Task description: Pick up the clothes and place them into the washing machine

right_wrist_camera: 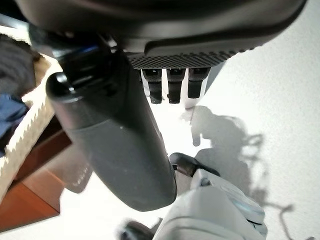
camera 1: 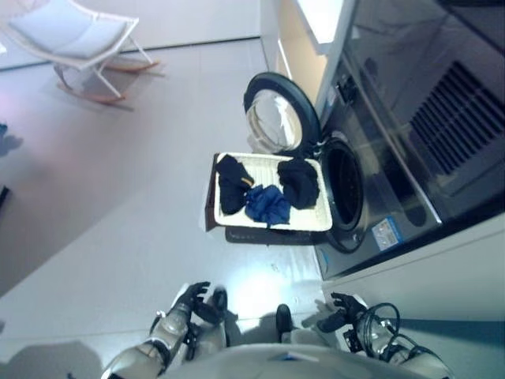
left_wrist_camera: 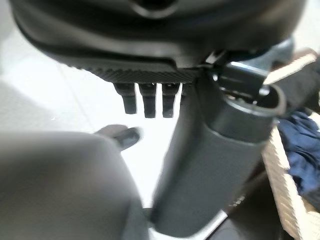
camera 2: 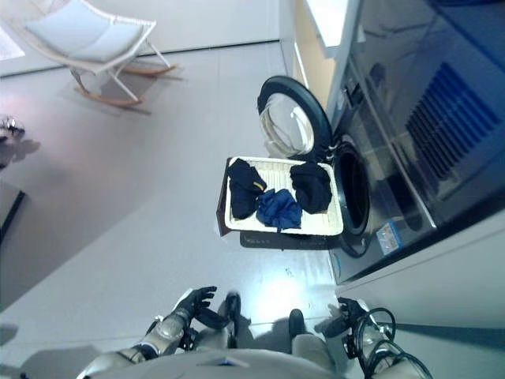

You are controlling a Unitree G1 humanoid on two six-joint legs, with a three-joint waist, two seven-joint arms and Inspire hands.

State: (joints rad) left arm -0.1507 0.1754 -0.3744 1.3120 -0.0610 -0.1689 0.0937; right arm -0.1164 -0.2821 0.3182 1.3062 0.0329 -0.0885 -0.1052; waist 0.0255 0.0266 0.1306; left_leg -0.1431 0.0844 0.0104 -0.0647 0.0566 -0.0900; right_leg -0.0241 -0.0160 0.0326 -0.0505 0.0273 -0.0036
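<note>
Resting low, both the left robot hand [camera 1: 192, 298] and the right robot hand [camera 1: 341, 309] are held relaxed and empty; the clothes [camera 1: 267, 204] could be snagged on the basket [camera 1: 316, 221] rim when lifted toward the washing machine [camera 1: 347, 185].

Two head-mounted eye cameras looked steeply down from well above, sharing the white basket [camera 1: 272, 223] beside the washing machine [camera 1: 371, 158], with slightly offset framing. Each wrist camera peered along its own hand from very close: left hand [left_wrist_camera: 150, 55], right hand [right_wrist_camera: 165, 45], both catching the basket's edge [right_wrist_camera: 20, 135].
</note>
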